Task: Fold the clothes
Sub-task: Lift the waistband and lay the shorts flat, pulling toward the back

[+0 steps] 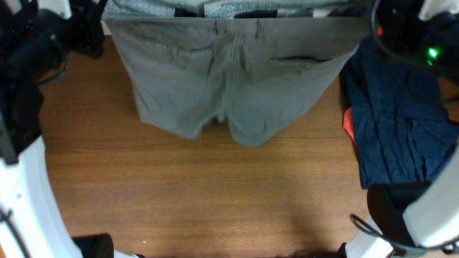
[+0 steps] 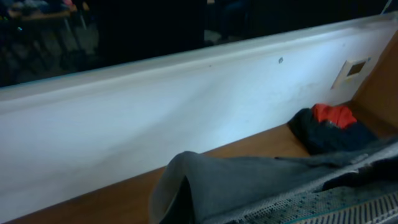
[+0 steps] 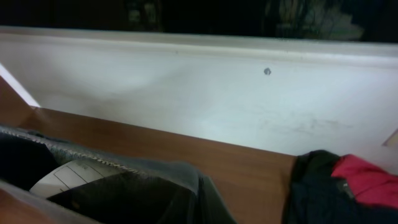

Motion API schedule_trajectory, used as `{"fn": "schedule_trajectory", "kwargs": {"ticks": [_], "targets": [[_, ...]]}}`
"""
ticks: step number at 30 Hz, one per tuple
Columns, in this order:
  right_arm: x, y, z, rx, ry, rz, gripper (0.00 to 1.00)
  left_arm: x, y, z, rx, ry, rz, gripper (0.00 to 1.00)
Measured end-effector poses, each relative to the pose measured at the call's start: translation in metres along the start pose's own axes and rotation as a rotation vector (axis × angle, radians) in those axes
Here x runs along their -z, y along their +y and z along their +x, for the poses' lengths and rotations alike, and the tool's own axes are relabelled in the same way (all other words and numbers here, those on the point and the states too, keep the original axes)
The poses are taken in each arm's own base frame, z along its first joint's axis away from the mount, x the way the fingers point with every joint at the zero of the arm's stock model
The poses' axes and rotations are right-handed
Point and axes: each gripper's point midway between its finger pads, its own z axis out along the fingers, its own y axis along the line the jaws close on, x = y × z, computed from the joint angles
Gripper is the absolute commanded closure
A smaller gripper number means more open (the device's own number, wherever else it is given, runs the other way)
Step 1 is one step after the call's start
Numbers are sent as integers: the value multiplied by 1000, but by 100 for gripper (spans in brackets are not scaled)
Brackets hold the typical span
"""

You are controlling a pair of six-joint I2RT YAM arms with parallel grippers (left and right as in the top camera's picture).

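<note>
Above the brown wooden table [image 1: 215, 186] hang grey-khaki shorts [image 1: 229, 79], waistband stretched between left claw [image 1: 90, 32] and right claw [image 1: 380, 25] (fingers hidden, so I cannot tell their grip). Navy garment [image 1: 398, 122], red garment [image 1: 349, 123] under it, lies just beside the right claw.

Grey-khaki shorts [image 1: 229, 79] hang spread, legs down; navy garment [image 1: 401, 129] lies crumpled over a red one [image 1: 348, 123].

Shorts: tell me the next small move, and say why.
Probably lay the waistband down flat, nearer the middle of the table. The shorts are spread wide, pocket side up, but hang in the air with the waistband lifted, and bare wood lies in front of them.
</note>
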Motion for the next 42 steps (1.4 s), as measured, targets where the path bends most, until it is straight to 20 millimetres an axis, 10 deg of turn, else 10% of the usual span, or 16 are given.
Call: {"fn": "schedule_trajectory", "kwargs": {"ticks": [10,16,25,42], "targets": [[81,28,2,-9,-69,-23,96,84,-26,15,14,44,-81,99],[93,37,4,-39,-70,-55,96,101,-26,35,49,113,-127,100],[-15,12,79,-192,346,-84,96,39,4,70,144,286,-147,100],[-268,-57,181,-215,512,-80,96,-216,92,231,252,594,-139,99]]}}
